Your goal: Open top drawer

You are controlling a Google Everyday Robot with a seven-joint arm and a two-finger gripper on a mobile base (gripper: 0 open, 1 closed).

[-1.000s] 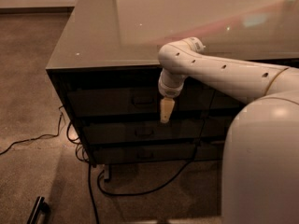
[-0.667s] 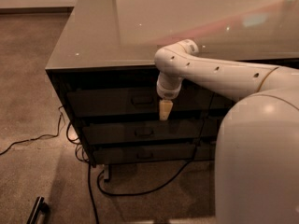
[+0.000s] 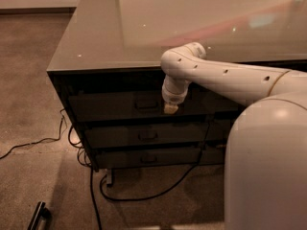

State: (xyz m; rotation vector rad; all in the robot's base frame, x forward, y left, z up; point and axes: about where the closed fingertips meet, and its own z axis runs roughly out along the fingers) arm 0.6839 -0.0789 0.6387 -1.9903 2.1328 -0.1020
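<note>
The top drawer [image 3: 110,105] is the uppermost dark grey front under the glossy counter top, and it sits flush with the cabinet face. Its small loop handle [image 3: 146,104] is at the centre of the panel. My gripper [image 3: 169,109] hangs down from the white arm's wrist [image 3: 175,87], right in front of the top drawer's panel and just to the right of the handle. From here only its pale tip shows. Whether the tip touches the handle cannot be made out.
Two slimmer drawers [image 3: 144,136] [image 3: 146,158] lie below. The counter top [image 3: 158,28] overhangs them. Black cables [image 3: 144,195] run over the carpet under the cabinet, and a dark object [image 3: 38,214] lies at bottom left. My white body [image 3: 268,171] fills the lower right.
The wrist has shifted slightly left and the gripper has partly closed and its tip looks shorter, closer to the top drawer's front by the handle. The drawer has not moved.
</note>
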